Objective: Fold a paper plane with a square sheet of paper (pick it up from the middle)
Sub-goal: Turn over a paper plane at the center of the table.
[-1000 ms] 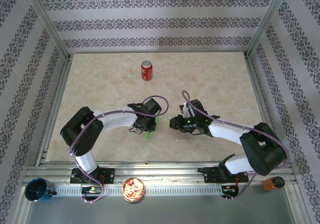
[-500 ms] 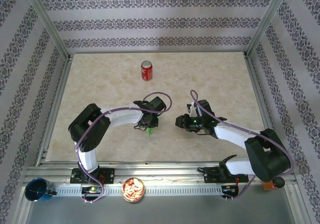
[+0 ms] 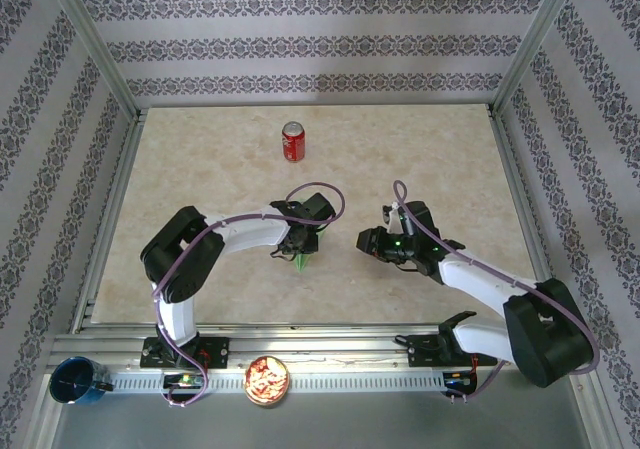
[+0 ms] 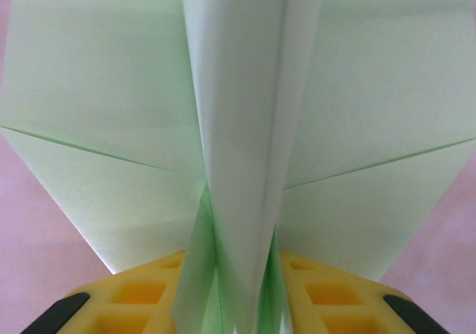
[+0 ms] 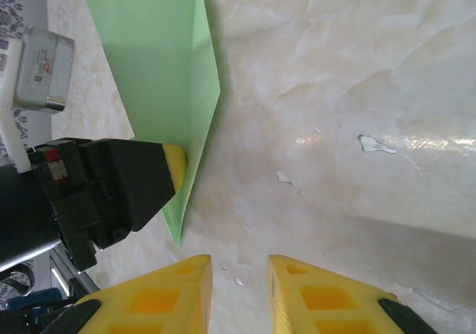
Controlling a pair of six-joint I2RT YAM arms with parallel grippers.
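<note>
Straddling the raised centre fold of the light-green paper plane [image 4: 245, 111], the left gripper [image 3: 299, 246] has a yellow finger [image 4: 134, 297] on each side of it. Whether the fingers press the fold or merely flank it cannot be told. The plane's wings spread out flat to either side of the fold. It sits near the middle of the marble-patterned table [image 5: 357, 74]. Close by on its right, not touching it, the right gripper [image 5: 239, 289] hovers low, its jaws slightly apart with nothing between them. A red can [image 3: 292, 141] stands upright, well apart, toward the far edge.
</note>
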